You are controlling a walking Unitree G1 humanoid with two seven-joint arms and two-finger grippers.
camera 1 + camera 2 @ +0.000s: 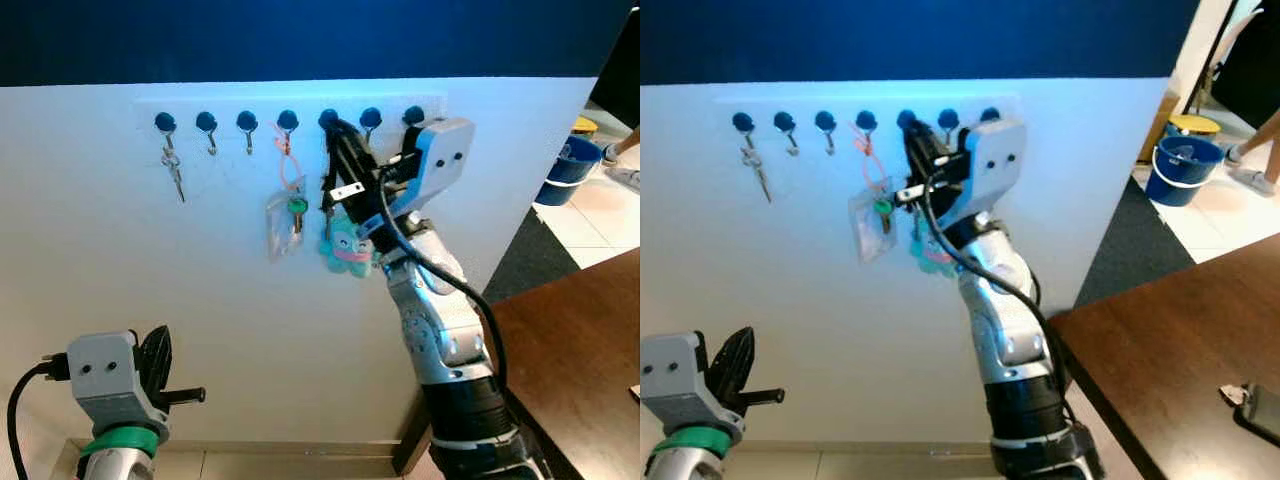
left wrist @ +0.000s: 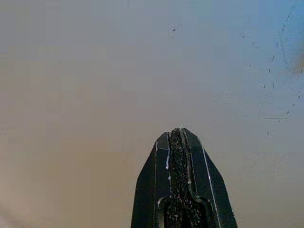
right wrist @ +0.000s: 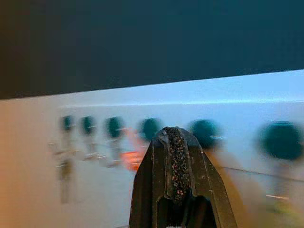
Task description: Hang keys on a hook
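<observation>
A row of several dark-knobbed hooks (image 1: 247,121) runs along the white wall. My right gripper (image 1: 332,130) is raised to the fifth hook (image 1: 326,118), its fingers shut on nothing. A silver part of the gripper sticks out beside the fingers, and a teal plush keychain (image 1: 347,250) dangles below them. In the right wrist view the closed fingertips (image 3: 175,137) point at the blurred knobs. My left gripper (image 1: 158,345) sits low on the left, shut and holding nothing, close to the bare wall.
Keys (image 1: 174,172) hang on the first hook. A pink lanyard with a clear pouch and green key (image 1: 286,220) hangs on the fourth. A brown table (image 1: 580,350) stands to the right with a phone (image 1: 1258,408) on it. A blue bucket (image 1: 568,166) sits beyond, beside a person's leg (image 1: 1255,150).
</observation>
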